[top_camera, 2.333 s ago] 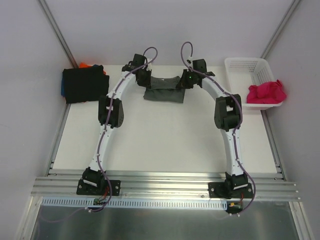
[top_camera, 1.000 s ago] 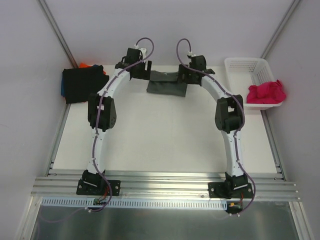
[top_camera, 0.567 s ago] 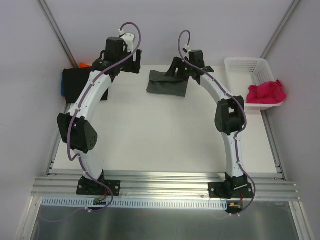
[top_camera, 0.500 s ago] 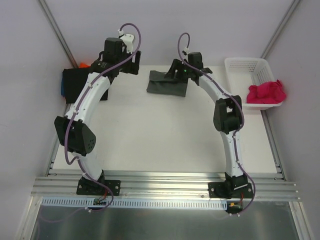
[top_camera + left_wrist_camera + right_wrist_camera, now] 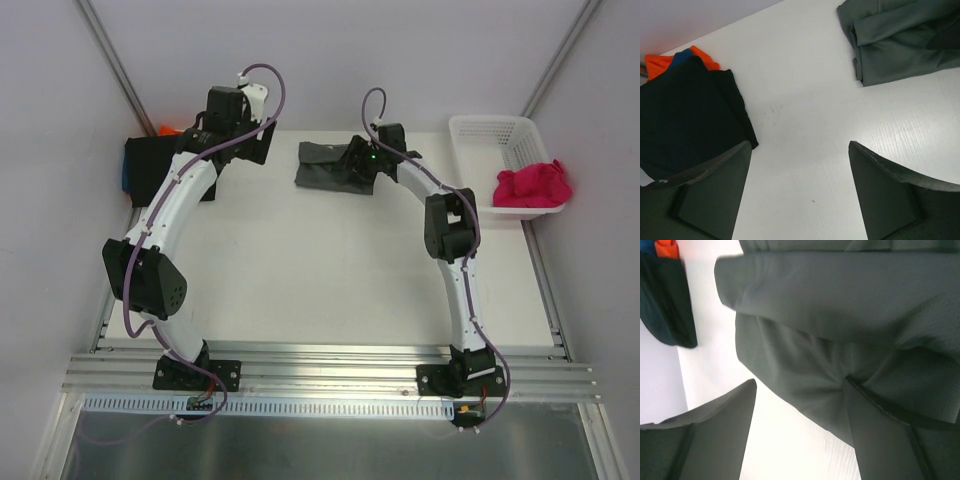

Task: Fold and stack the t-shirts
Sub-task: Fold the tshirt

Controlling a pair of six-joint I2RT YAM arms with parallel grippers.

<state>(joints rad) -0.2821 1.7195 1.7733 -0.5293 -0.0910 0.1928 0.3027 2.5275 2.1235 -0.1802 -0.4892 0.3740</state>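
- The grey shirt (image 5: 322,166) lies folded into a rough rectangle at the far middle of the bench (image 5: 320,270), with soft rolled folds along one side.
- The right claw (image 5: 799,435) is released. Its jaws stand wide apart, low over the near edge of the grey shirt. One finger (image 5: 890,440) sits against the cloth and the other is over bare bench. Nothing is pinched.
- The left claw (image 5: 799,192) is also released and hangs above bare bench, between the grey shirt and the stack on the far left. It touches neither.
- That stack has the black shirt (image 5: 160,172) folded on top. Slivers of the orange shirt (image 5: 660,64) and the blue shirt (image 5: 682,55) peek out from under its far edge.
- The stack and the grey shirt lie well apart, with white bench between them.
- The pink shirt (image 5: 533,186) is bunched up at the near end of the white basket (image 5: 480,128), which stands at the far right corner of the bench.
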